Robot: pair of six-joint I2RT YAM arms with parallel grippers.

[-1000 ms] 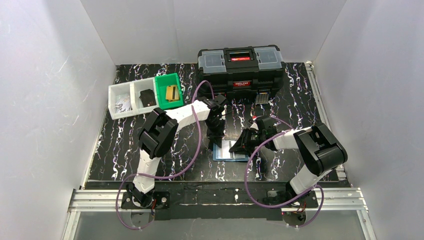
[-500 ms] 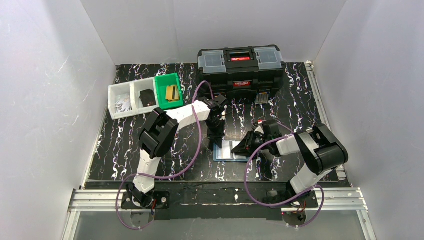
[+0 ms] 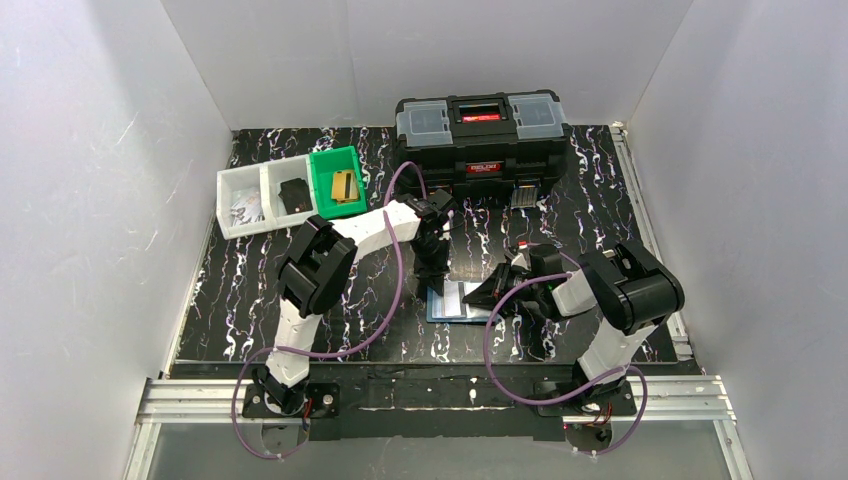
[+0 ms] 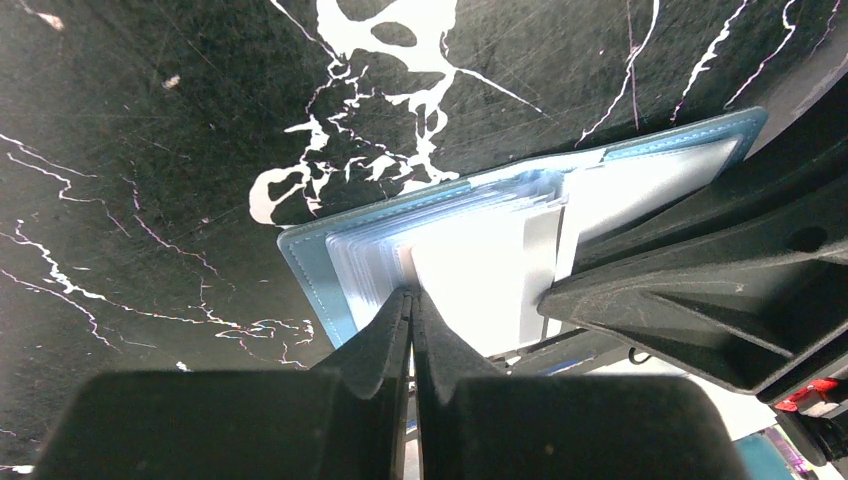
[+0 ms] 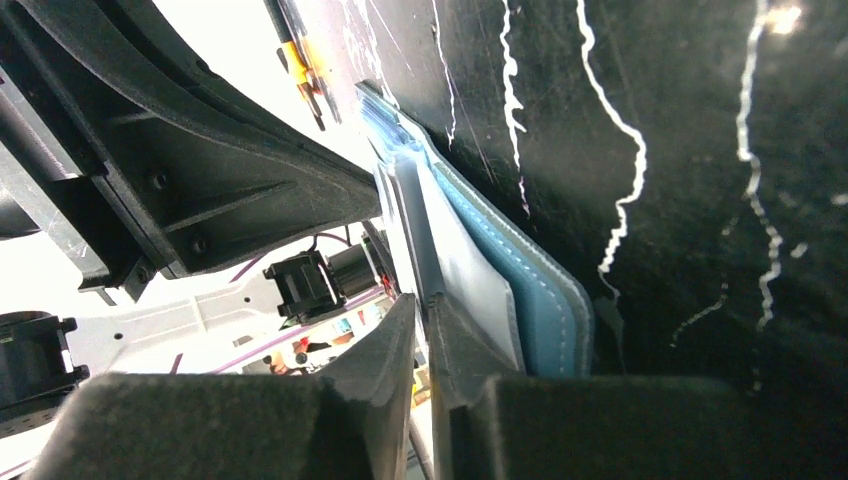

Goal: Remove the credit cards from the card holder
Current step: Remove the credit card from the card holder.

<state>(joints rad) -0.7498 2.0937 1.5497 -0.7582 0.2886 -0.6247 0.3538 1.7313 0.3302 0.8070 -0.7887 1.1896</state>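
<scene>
- From above, we saw the card holder (image 3: 455, 303) lying open on the table (image 3: 250, 290) between both arms, its cards too small to make out.
- In the left wrist view, the left gripper (image 4: 410, 295) was fully closed, its tips on the pale leaves.
- In the right wrist view, the right gripper (image 5: 425, 305) pinched one thin leaf, perhaps a card.

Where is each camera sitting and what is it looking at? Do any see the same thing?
Top camera: high behind the robot, looking down on the table and toolbox; left arm and right arm show whole.
Left wrist camera: on the left arm, looking down past the left gripper at the wallet.
Right wrist camera: on the right arm, looking along the right gripper at the wallet's edge.
Shared: all see the wallet.
</scene>
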